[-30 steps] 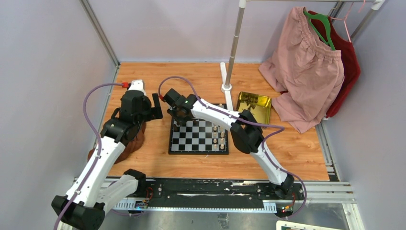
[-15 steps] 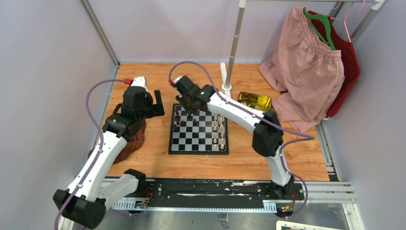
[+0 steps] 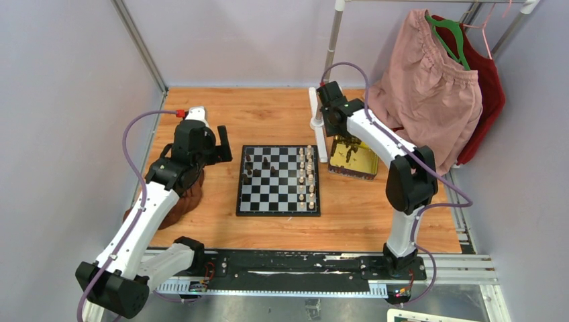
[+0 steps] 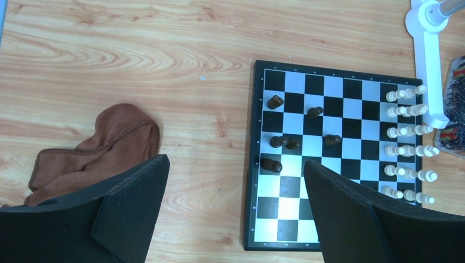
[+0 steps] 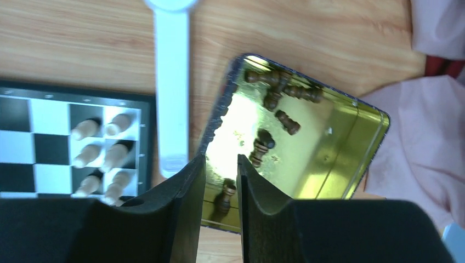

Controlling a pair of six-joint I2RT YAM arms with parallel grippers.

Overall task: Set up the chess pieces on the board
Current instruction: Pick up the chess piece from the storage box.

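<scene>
The board [image 3: 268, 198] lies mid-table, with several cream chess pieces [image 3: 305, 176] in two rows along its right side and a few dark chess pieces [image 3: 249, 167] near its left far corner. In the left wrist view the dark chess pieces [image 4: 282, 141] stand scattered on the board [image 4: 285, 205]. My left gripper [image 3: 221, 149] [image 4: 234, 167] hangs open and empty over the table just left of the board. My right gripper [image 3: 343, 142] [image 5: 220, 160] hovers over the gold tray [image 5: 351, 164], its jaws a narrow gap apart with nothing gripped. Several dark pieces [image 5: 288, 121] lie in the tray; one [image 5: 226, 194] shows through the gap.
The gold tray [image 3: 368, 161] sits right of the board. A white stand [image 3: 321, 107] with its foot [image 5: 171, 82] rises between board and tray. Pink and red garments [image 3: 426, 100] hang at the back right. A brown cloth [image 3: 182, 200] [image 4: 93, 148] lies under the left arm.
My right arm swung from the board's far left corner across to the gold tray, leaving a dark piece on the board, and its jaws narrowed slightly. The left arm barely shifted.
</scene>
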